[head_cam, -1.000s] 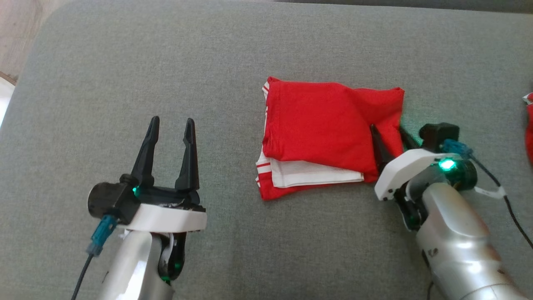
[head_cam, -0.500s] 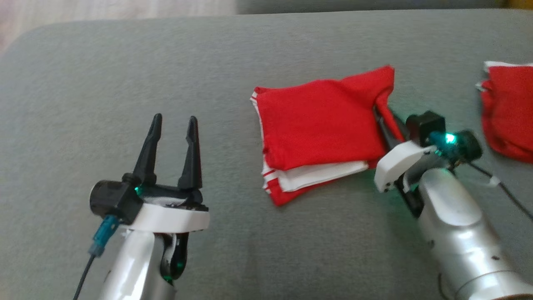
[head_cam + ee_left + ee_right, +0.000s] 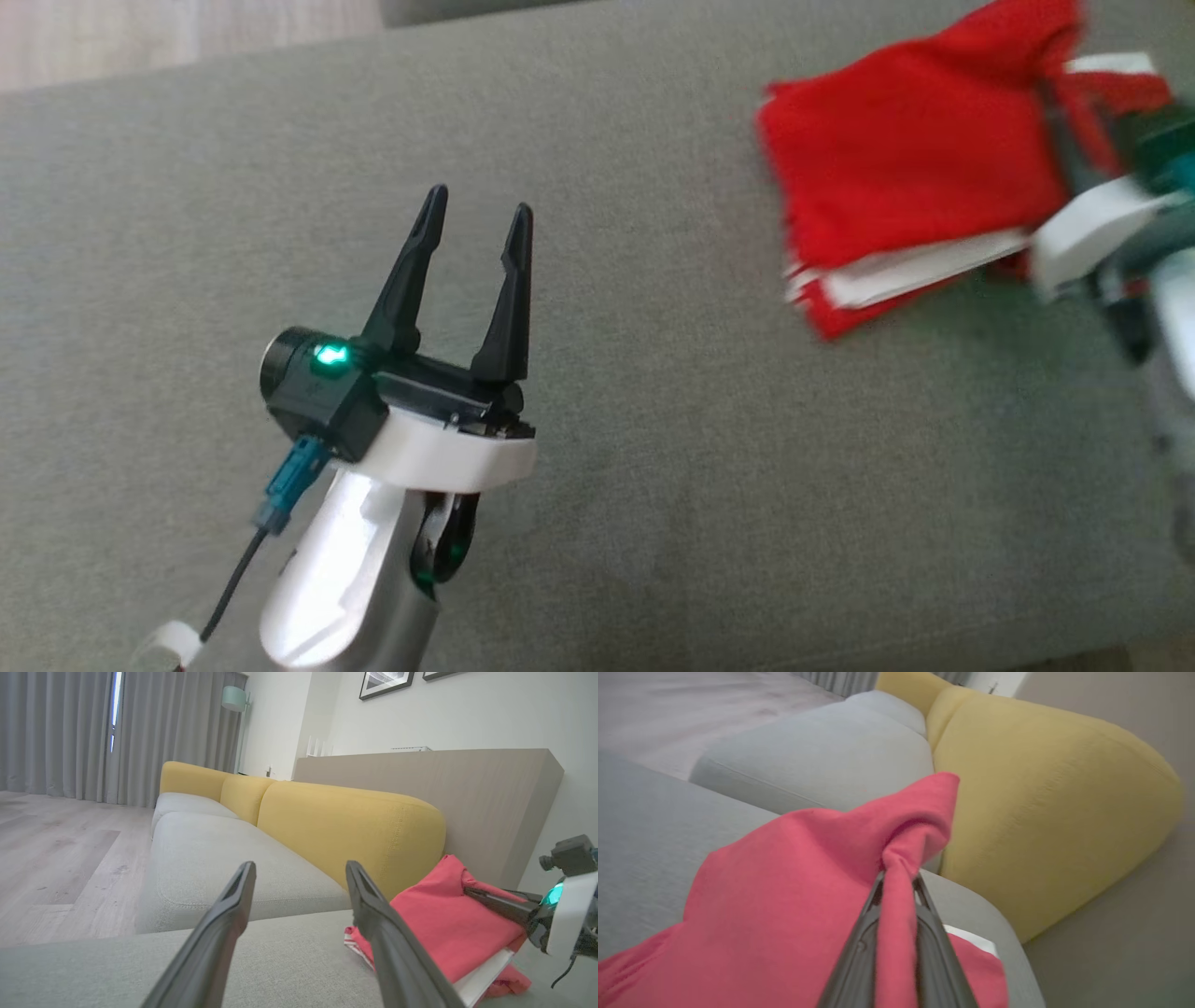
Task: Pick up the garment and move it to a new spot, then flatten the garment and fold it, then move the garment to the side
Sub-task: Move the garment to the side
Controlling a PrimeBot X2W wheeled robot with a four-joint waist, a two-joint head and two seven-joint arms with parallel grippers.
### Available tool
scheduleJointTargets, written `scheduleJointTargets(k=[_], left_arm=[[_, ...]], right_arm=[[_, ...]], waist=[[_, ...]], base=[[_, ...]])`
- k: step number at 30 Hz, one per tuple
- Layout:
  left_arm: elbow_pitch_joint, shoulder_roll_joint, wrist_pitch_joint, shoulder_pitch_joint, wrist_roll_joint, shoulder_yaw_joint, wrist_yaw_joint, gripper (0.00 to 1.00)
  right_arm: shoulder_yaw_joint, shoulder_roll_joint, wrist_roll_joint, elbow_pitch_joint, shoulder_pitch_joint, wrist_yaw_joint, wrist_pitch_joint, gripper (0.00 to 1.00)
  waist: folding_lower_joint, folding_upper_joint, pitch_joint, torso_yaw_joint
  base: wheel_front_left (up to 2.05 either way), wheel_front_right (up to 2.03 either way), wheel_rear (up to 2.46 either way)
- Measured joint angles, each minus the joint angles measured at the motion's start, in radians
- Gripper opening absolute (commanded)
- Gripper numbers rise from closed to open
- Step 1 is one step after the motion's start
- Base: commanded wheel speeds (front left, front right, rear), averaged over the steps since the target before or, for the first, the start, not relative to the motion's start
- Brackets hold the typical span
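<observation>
Since a second ago, the right gripper (image 3: 899,882) has gone from fingers apart at the right edge of the folded red garment (image 3: 896,159) to fingers pressed together on that edge. The garment's far right corner, flat then, now stands pulled up into a twisted peak. The head camera has also swung, so the shift of the whole scene across that view is not counted as movement of the items.

Right gripper: closed, pinching a bunched fold of the red cloth between its two dark fingers. The cloth runs between both fingers in the right wrist view.

Left gripper (image 3: 479,201): fingers spread wide, holding nothing. It hovers over the bare grey seat cushion (image 3: 653,448), well apart from the garment.

Garment: lies on the grey cushion, at the upper right of the head view. It is folded in layers, with a white layer (image 3: 924,266) showing at its near edge under the red top layer. The lower layers rest on the cushion and the gripped corner is raised. In the left wrist view it sits near the yellow backrest (image 3: 350,826).

Head view is motion-blurred at its right side; fine detail of the grip cannot be read there.
</observation>
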Motion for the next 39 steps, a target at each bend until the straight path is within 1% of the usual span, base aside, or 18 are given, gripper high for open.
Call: scheduleJointTargets(k=[2,4,6,9,10,13,17,21,22,23,28,31,35,39], left_arm=[[-0.002,0.000,0.000,-0.010,0.000,-0.004,0.000,1.00],[-0.004,0.000,0.000,-0.020,0.000,-0.005,0.000,1.00],[-0.004,0.000,0.000,-0.023,0.000,-0.005,-0.001,1.00],[-0.002,0.000,0.000,-0.026,0.001,-0.002,-0.002,1.00],[-0.002,0.000,0.000,-0.026,0.001,-0.002,-0.002,1.00],[0.000,0.000,0.000,-0.035,0.002,0.002,-0.011,1.00],[0.003,0.000,0.000,-0.036,0.002,0.020,-0.019,1.00],[0.007,0.000,0.000,-0.036,0.011,0.031,-0.020,1.00],[0.009,0.000,0.000,-0.036,0.011,0.033,-0.022,1.00],[0.010,0.000,0.000,-0.036,0.011,0.036,-0.025,1.00],[0.021,0.000,0.000,-0.034,0.011,0.064,-0.028,1.00],[0.025,-0.001,0.000,-0.029,0.011,0.076,-0.031,1.00],[0.025,-0.001,0.000,-0.005,0.011,0.099,-0.032,1.00],[0.025,-0.001,0.000,0.034,0.010,0.118,-0.029,1.00]], right_arm=[[-0.017,-0.045,0.003,0.001,-0.016,0.000,0.021,0.00],[-0.056,-0.086,0.004,0.013,-0.028,0.000,0.042,0.00],[-0.108,-0.119,0.003,0.035,-0.035,0.000,0.059,0.00],[-0.192,-0.148,-0.001,0.072,-0.041,0.000,0.081,0.00],[-0.192,-0.148,-0.001,0.072,-0.041,0.000,0.081,0.00],[-0.252,-0.150,-0.020,0.102,-0.041,0.000,0.090,0.00],[-0.305,-0.142,-0.049,0.128,-0.041,0.000,0.099,0.00],[-0.355,-0.125,-0.078,0.144,-0.041,0.000,0.107,0.00],[-0.366,-0.117,-0.086,0.150,-0.041,0.000,0.108,0.28],[-0.379,-0.110,-0.096,0.153,-0.040,0.000,0.108,1.00],[-0.428,-0.082,-0.144,0.148,-0.040,0.000,0.099,1.00],[-0.442,-0.050,-0.163,0.116,-0.040,0.000,0.079,1.00],[-0.439,0.002,-0.166,0.052,-0.041,0.000,0.062,1.00],[-0.401,0.060,-0.155,-0.022,-0.041,0.000,0.061,1.00]], waist=[[0.0000,0.0000,0.020,-0.008],[0.0000,0.0000,0.039,-0.011],[0.0001,0.0000,0.056,-0.009],[0.0000,0.0000,0.077,-0.001],[0.0000,0.0000,0.077,-0.001],[0.0000,0.0000,0.094,0.010],[0.0000,0.0000,0.112,0.023],[0.0000,0.0000,0.123,0.032],[0.0001,0.0000,0.122,0.033],[0.0001,0.0000,0.121,0.033],[-0.0001,0.0000,0.095,0.030],[-0.0001,0.0000,0.069,0.026],[-0.0001,0.0000,0.028,0.020],[-0.0002,0.0000,-0.018,0.020]], base=[[0.00,0.00,0.00],[0.00,0.00,0.00],[0.00,0.00,0.00],[0.00,0.00,0.00],[0.00,0.00,0.00],[0.00,0.00,0.00],[0.00,0.00,0.00],[0.00,0.00,0.00],[0.00,0.00,0.00],[0.00,0.00,0.00],[0.00,0.00,0.00],[0.00,0.00,0.00],[0.00,0.00,0.00],[0.00,0.00,0.00]])
